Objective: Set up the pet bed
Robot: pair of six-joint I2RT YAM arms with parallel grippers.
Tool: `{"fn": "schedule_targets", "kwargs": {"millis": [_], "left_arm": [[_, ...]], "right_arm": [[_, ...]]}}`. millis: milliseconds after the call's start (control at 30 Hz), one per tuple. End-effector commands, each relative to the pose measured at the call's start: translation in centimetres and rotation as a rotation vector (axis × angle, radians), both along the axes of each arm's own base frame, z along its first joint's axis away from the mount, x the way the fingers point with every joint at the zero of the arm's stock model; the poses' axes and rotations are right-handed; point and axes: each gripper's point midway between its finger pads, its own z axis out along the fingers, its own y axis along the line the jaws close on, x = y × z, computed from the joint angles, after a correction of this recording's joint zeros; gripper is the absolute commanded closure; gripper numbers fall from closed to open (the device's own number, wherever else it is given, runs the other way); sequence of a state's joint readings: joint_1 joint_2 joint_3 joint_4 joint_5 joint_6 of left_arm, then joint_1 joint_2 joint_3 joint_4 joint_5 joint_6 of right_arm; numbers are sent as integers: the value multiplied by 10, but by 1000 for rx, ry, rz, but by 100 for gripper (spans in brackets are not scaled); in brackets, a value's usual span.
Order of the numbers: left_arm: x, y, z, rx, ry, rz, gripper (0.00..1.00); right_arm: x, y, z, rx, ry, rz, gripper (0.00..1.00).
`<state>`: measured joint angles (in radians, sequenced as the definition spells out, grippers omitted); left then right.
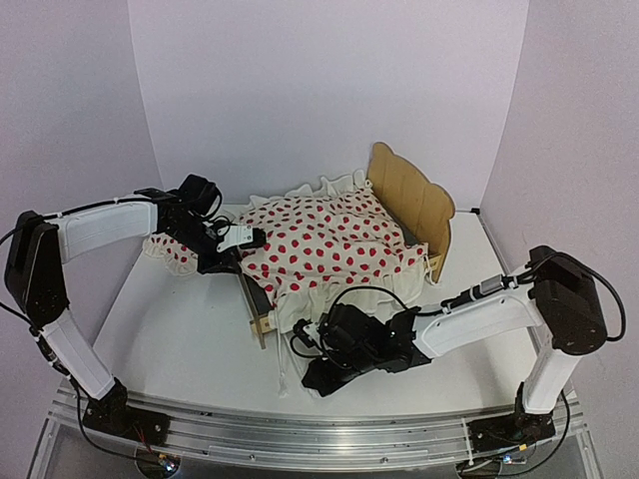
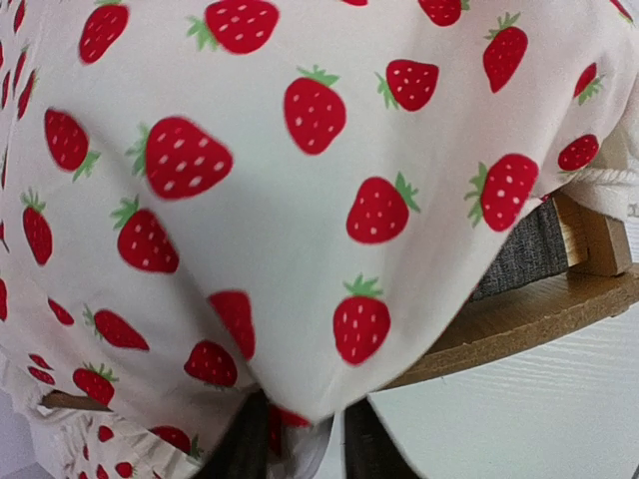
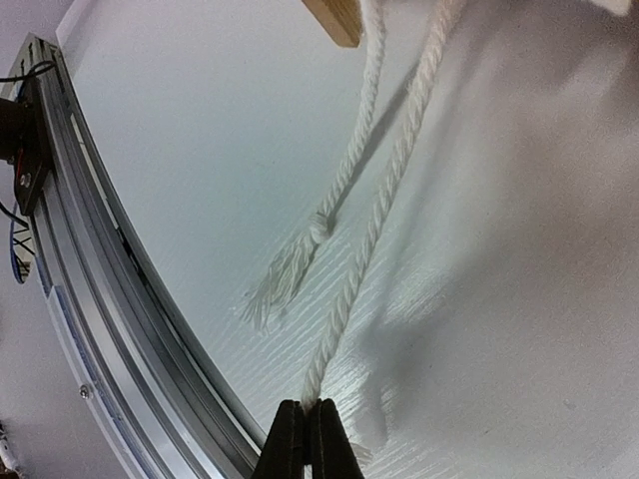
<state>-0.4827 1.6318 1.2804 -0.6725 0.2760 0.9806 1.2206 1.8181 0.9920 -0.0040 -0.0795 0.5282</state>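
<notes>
The pet bed stands mid-table, its wavy plywood headboard at the back right. A white blanket with red strawberries covers most of the bed. My left gripper is at the bed's left side, open at the blanket's edge. In the left wrist view the cloth fills the frame and is loose between my open fingers. The bed's wooden rail and grey felt base show beneath it. My right gripper sits on the table in front of the bed, shut on a white twisted cord.
A second cord with a knotted, frayed end lies on the table beside the held one, below a wooden corner of the frame. A red-dotted ruffled piece lies behind my left arm. The metal base rail runs along the near edge.
</notes>
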Motion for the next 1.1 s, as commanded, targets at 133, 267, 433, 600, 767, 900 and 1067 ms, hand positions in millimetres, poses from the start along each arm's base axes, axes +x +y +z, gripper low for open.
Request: {"fn": "schedule_targets", "kwargs": {"millis": [133,267,433,600,767,900,1067], "left_arm": [[-23,-34,68,-187,-39,-114,37],[-78,-71,72,-246,-47,-268,37],[-102,-105,58,-290,-10,-317,33],[-127,-112,28,-211,-55,-466,28],[-134,-107,-6,-122,-123,-605,25],[-125,-121,-7,-153,-183,-594,30],[-118,-124,-13,-146,-231,-574,55]], "right_arm": [[-7,-3,9,14,12,10,100],[-6,-6,11,14,1,5,100],[-7,-3,10,16,8,14,100],[-6,-4,10,15,1,8,100],[-5,-2,10,15,-5,12,100],[-5,-2,10,15,-5,16,100],[-4,-6,10,9,-13,5,100]]}}
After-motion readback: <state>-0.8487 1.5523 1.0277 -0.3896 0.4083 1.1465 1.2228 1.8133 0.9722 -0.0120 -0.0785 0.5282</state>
